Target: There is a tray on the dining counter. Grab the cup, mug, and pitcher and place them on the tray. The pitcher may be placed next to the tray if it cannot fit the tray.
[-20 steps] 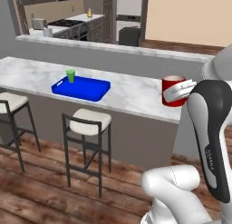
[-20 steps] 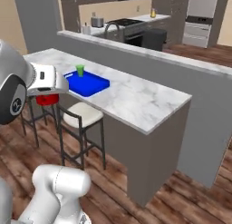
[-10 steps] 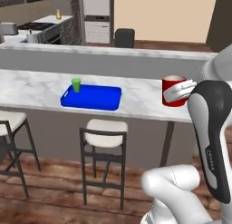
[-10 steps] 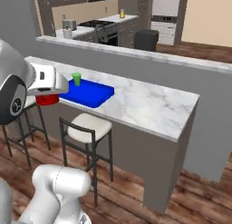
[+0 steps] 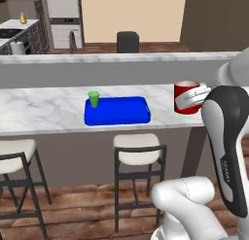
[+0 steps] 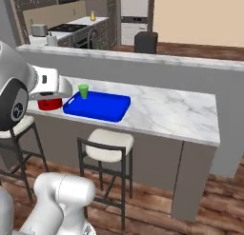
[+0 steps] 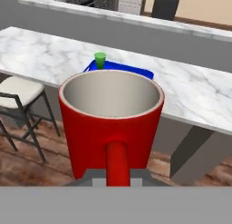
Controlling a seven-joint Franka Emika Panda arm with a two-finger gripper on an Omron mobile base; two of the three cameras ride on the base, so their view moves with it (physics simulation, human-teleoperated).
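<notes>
Holding mug (image 5: 187, 96) as before, tray (image 5: 117, 111) now centred

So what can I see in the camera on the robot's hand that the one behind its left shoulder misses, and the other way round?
Hand view alone: the mug's pale empty inside and its handle, which points toward the camera, where the gripper is shut on it.

Left base view alone: the arm carrying the mug in the air at the right, and a second stool.

Both: the green cup standing at one end of the blue tray on the marble dining counter.
</notes>
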